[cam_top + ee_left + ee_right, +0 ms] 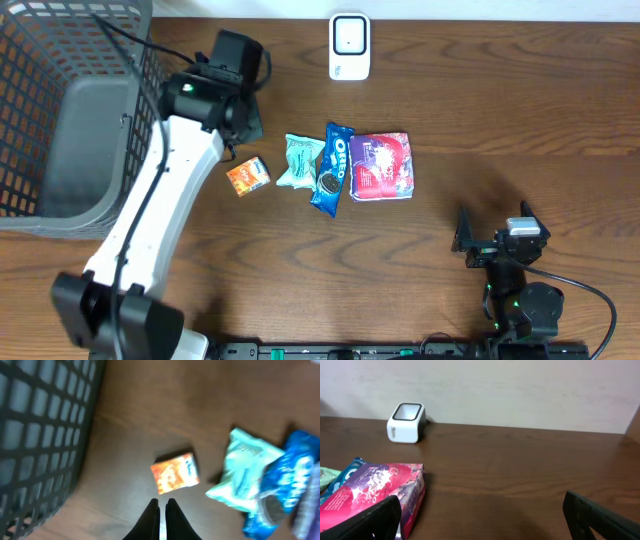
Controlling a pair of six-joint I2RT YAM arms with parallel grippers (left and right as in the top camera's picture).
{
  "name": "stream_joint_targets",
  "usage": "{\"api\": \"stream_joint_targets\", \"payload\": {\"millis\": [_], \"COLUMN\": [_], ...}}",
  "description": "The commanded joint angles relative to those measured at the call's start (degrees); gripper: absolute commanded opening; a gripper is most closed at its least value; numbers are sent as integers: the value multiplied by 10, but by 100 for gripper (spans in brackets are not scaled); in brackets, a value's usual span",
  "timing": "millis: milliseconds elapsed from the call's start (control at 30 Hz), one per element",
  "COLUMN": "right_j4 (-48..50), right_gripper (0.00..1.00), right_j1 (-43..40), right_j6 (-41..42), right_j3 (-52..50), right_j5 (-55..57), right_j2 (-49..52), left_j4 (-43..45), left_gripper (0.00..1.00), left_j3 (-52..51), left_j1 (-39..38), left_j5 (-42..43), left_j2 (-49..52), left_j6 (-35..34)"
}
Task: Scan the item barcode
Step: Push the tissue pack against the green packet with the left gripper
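My left fingers (152,521) pressed together, holding nothing, just short of orange packet (175,473) lying flat on worktop (150,400). Green pouch (242,477), Oreo pack (285,485), purple pack (381,166) in row beside it. Scanner (349,46) at far edge. My right fingers (375,520) spread wide, empty.

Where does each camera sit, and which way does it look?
Overhead: above the table, looking straight down; left arm and right arm show.
Left wrist: on the left arm, looking down at the orange packet; shut left gripper shows.
Right wrist: low on the right arm, looking across at the scanner; open right gripper shows.
Shared: overhead and right wrist both show the scanner.
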Motion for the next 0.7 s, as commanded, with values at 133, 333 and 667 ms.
{"api": "stream_joint_targets", "payload": {"millis": [133,333,667], "right_j4": [-1,-1,-1], "right_gripper": [99,99,99], "right_j1": [10,10,10], "right_j6": [-3,-3,-3], "right_j3": [-1,-1,-1], "right_j5": [-3,-3,-3], "right_j2": [-3,-3,-3], "left_j4": [-11,-10,-5], "left_gripper": [8,7,7], "left_j3": [-56,-62,-62], "left_j1": [-1,-1,-1], "left_j5": [-19,-86,-49], "left_j2": [99,177,269], "left_j6": [-4,-45,-84]}}
